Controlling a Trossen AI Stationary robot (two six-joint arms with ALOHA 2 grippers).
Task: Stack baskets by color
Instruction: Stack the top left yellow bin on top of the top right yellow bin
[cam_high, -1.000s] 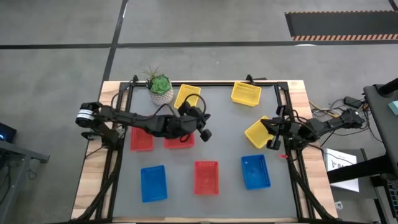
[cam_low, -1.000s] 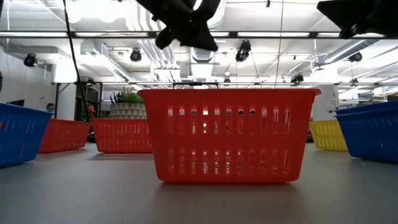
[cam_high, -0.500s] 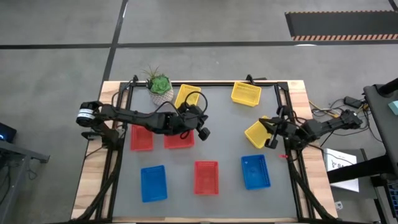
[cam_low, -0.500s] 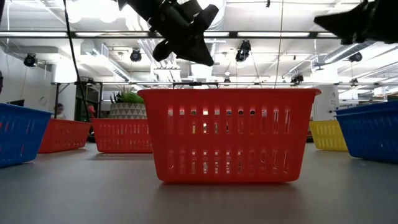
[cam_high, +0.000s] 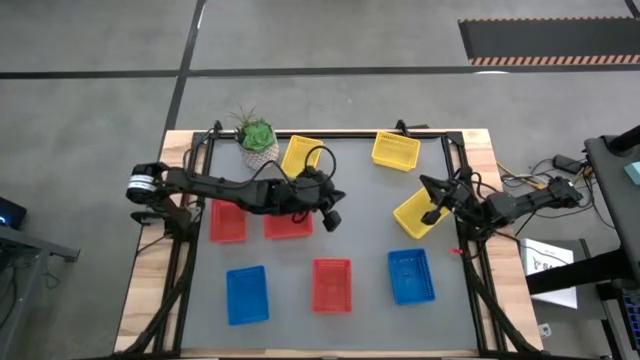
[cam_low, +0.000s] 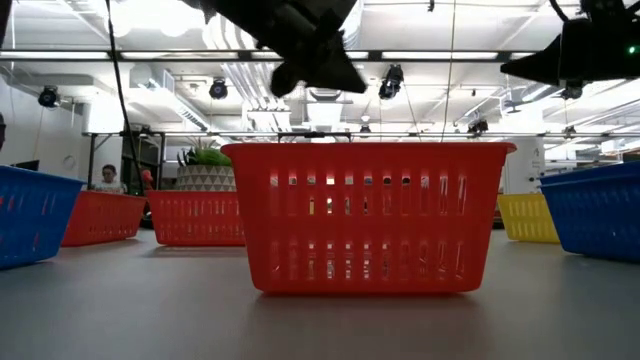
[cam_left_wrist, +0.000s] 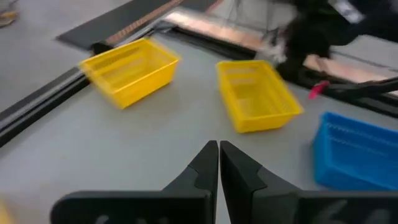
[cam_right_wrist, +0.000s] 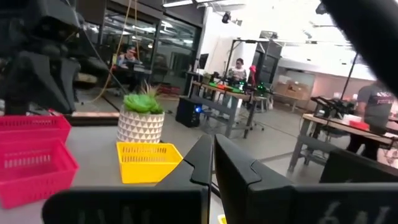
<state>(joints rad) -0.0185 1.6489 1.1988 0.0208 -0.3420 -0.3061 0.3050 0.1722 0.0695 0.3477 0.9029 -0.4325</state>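
Nothing is held by either gripper. In the high view, three red baskets (cam_high: 228, 221) (cam_high: 287, 226) (cam_high: 332, 285), two blue baskets (cam_high: 247, 294) (cam_high: 410, 276) and three yellow baskets (cam_high: 301, 155) (cam_high: 396, 150) (cam_high: 418, 214) rest apart on their bottoms on the grey table. My left gripper (cam_high: 333, 216) hovers shut above the table's middle, just right of the middle red basket; its wrist view shows the shut fingers (cam_left_wrist: 219, 152) facing two yellow baskets (cam_left_wrist: 129, 70) (cam_left_wrist: 256, 96). My right gripper (cam_high: 428, 188) is shut (cam_right_wrist: 213, 149) in the air over the right-hand yellow basket, pointing at the plant.
A green plant in a white pot (cam_high: 258, 141) stands at the far left beside a yellow basket. Black rails (cam_high: 455, 160) frame the table's sides. Bare grey surface (cam_high: 360, 200) lies in the middle between the arms. People show in the room beyond.
My right gripper has swung from pointing left to pointing left and far, tipping upward over the yellow basket. My left gripper has turned a little toward the table's right. Both stay shut. No basket has moved.
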